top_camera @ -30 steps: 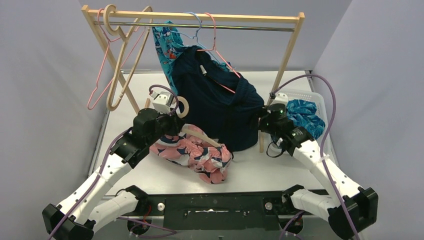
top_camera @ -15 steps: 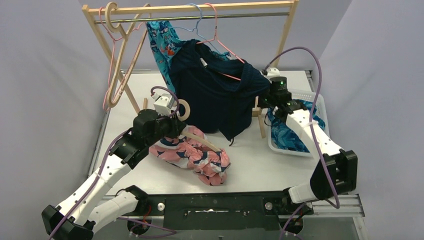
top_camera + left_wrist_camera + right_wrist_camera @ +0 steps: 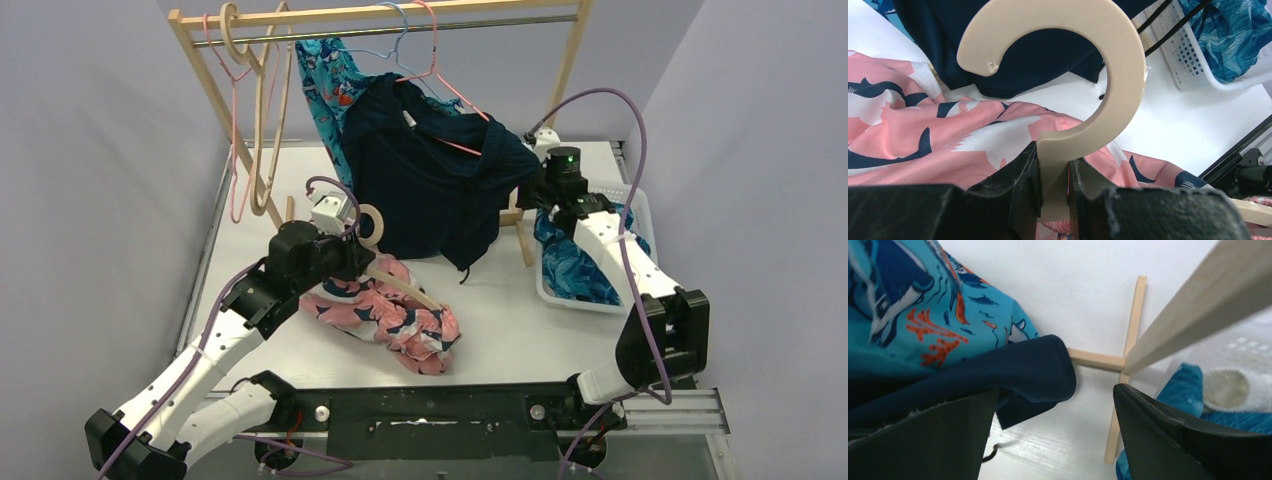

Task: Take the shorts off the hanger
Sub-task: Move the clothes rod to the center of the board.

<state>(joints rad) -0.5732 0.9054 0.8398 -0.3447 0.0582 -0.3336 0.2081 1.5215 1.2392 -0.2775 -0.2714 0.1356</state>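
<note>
On the white table [image 3: 520, 320], the left gripper [image 3: 1054, 172] is pinching a wooden hanger [image 3: 1120, 65] (floral shorts [image 3: 923, 145] beneath); the right gripper [image 3: 1055, 390] is gaping wide.

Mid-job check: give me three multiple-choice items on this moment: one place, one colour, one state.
1. Where do the blue wave shorts lie? A on the rail; B in the white basket; C on the table.
2. What colour is the hanger in the left gripper? A cream; B pink; C blue.
3. How is the right gripper? A open; B shut on a hanger; C shut on the basket.
Key: B, top view shows them there; A, the clamped hook is cream; A, jaws stand wide apart.
</note>
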